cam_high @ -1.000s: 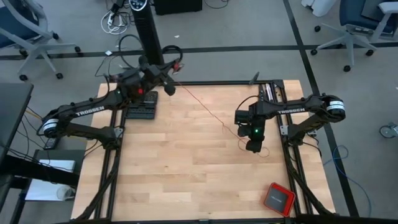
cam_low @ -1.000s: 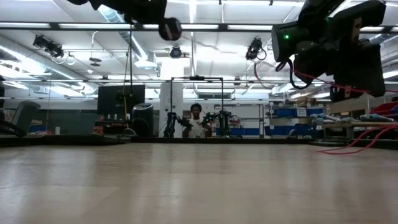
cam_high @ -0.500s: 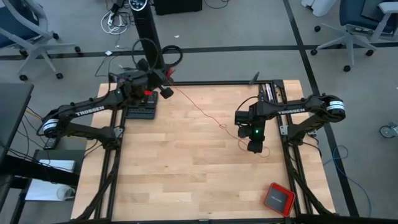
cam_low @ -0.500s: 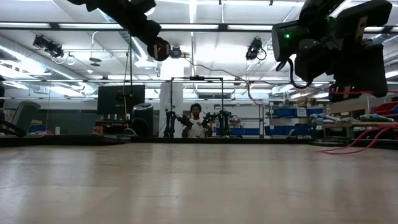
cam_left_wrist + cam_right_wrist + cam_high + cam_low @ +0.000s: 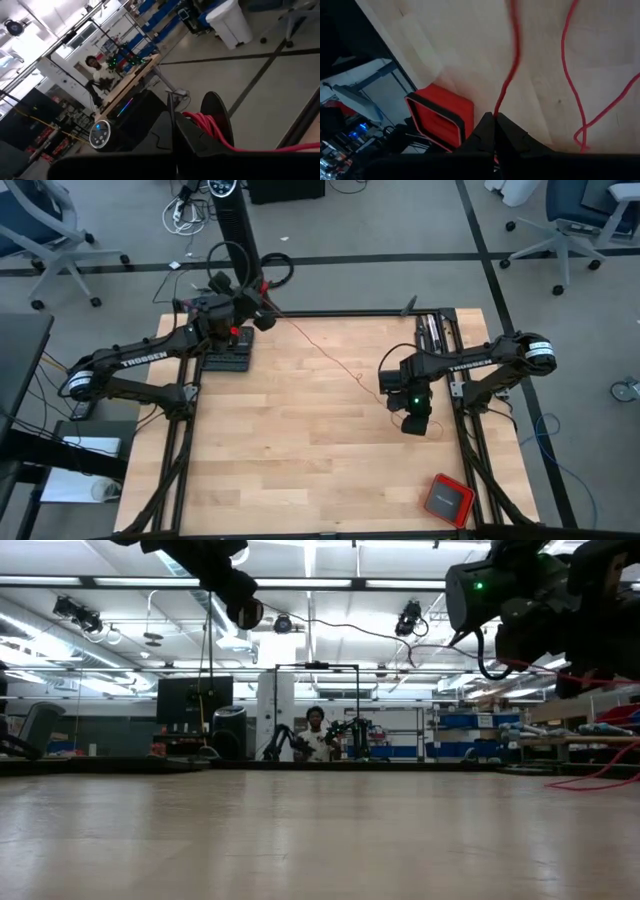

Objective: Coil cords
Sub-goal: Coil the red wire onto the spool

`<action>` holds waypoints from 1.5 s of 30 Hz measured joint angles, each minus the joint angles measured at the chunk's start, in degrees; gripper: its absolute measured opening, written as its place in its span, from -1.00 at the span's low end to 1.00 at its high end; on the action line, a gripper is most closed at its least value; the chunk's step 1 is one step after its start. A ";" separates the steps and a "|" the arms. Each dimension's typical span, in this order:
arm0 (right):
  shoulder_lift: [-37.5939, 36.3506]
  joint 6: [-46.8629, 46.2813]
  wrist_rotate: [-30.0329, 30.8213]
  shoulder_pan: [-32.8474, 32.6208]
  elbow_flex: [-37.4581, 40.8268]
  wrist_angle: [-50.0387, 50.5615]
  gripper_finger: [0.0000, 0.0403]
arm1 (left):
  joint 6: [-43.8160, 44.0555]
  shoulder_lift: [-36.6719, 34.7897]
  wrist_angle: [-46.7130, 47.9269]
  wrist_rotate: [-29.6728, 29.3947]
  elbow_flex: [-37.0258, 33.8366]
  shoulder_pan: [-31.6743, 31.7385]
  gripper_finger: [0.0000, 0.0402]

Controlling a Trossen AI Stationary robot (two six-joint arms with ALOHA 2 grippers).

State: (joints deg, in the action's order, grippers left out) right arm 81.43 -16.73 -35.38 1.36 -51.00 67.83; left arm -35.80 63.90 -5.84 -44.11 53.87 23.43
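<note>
Stretching in a thin slanted line above the wooden table (image 5: pixel 300 450), the red cord (image 5: pixel 320 352) runs from the left gripper (image 5: pixel 262 293), raised over the table's far left corner, down to the right gripper (image 5: pixel 414 427) near the right edge. Both grippers are pinched fully shut on the red cord, the left one with loops bunched at its fingers (image 5: pixel 216 116), and the right with the strand entering between its closed fingertips (image 5: pixel 495 120) while loose loops lie on the wood beneath. A red square box (image 5: pixel 447 499) sits at the table's near right corner.
</note>
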 joint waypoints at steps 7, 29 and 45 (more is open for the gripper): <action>0.00 -0.03 8.13 -0.23 0.00 -1.31 -0.93 | 1.79 0.02 -2.64 0.11 0.00 0.01 -1.00; -3.89 18.75 45.36 4.25 0.63 -68.03 -0.31 | 26.58 3.83 -11.30 42.28 -0.09 0.04 -1.00; 10.32 23.48 16.91 19.71 0.76 -82.86 -0.32 | 30.87 9.57 -38.22 55.19 -10.70 -4.82 -1.00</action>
State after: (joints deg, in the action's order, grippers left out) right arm 91.74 6.75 -18.46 21.07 -50.24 -15.03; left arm -4.93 73.47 -44.05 11.08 43.17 18.61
